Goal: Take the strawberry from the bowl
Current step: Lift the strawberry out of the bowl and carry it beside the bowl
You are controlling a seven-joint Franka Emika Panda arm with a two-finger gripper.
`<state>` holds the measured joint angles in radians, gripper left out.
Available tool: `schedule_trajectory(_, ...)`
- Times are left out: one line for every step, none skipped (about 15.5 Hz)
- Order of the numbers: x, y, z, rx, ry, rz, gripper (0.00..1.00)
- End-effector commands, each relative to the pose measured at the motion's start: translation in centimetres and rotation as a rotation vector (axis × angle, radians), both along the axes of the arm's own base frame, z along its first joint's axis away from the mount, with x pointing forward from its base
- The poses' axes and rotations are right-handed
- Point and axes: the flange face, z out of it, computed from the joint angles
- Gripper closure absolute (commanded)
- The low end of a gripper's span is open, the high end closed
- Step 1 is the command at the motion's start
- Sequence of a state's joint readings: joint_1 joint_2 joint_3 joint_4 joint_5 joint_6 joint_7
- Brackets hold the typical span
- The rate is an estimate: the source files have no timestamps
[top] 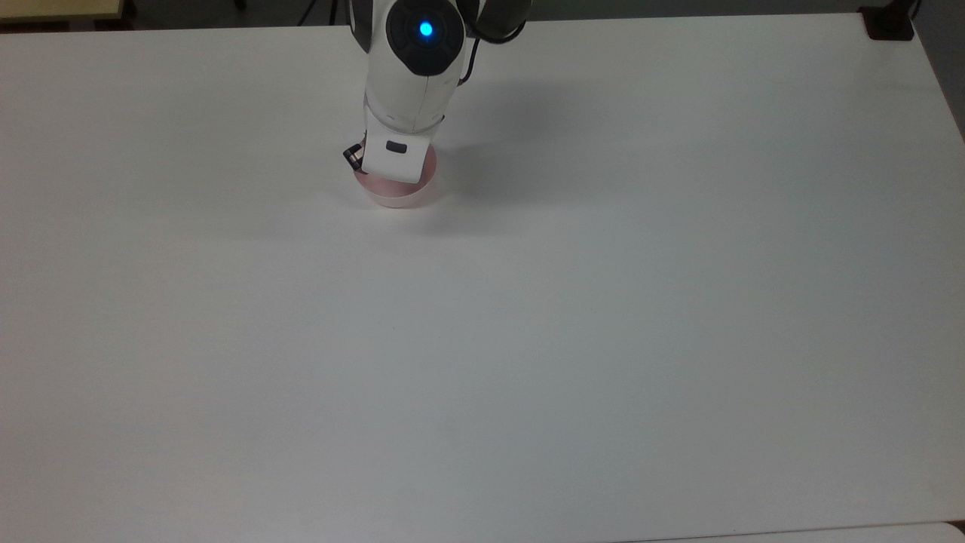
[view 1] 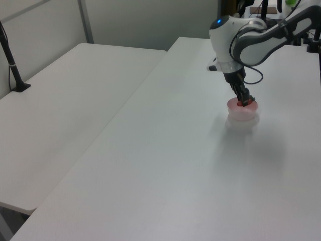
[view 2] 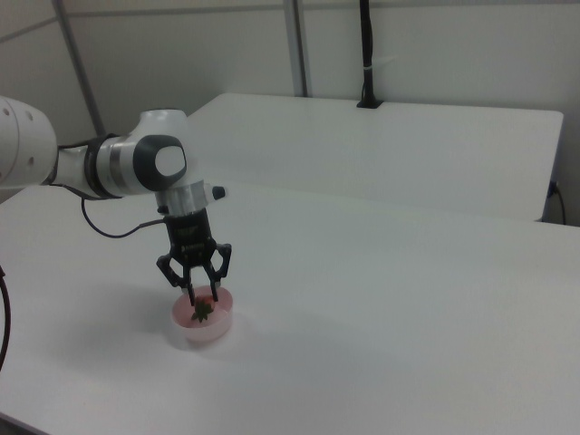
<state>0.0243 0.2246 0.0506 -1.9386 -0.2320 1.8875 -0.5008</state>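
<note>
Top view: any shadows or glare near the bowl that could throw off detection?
Top view: the arm's soft grey shadow falls on the table toward the top view's right of the bowl; no glare there. Left view: a faint shadow sits below the bowl. Right view: even light, strawberry readable under the tool.

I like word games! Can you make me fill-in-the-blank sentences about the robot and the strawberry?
1. The gripper is shut on the ____.
2. The strawberry is just above a pink ____.
3. The bowl stands on a ____ table.

Missing words: strawberry; bowl; white
</note>
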Motion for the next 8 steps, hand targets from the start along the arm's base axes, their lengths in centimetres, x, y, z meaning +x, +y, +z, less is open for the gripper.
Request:
schedule_trajectory(1.3,-2.3,4.6,-0.008,-0.062,-0.053,0.65)
schedule_trajectory(2.5,-3.8,5.7,-0.006,-0.097,-0.08,0.65)
schedule_trajectory(4.0,-5.7,6.0,-0.006,-0.116,-0.114,0.65)
schedule_trajectory(4.8,-7.1,6.3,-0.005,-0.134,-0.144,0.65)
schedule_trajectory(5.3,-8.4,5.9,0.002,-0.137,-0.174,0.65)
schedule_trajectory(5.7,-9.6,5.2,0.009,-0.133,-0.203,0.65)
schedule_trajectory(6.2,-11.3,4.7,0.016,-0.139,-0.246,0.65)
schedule_trajectory(6.6,-12.6,4.8,0.022,-0.154,-0.287,0.65)
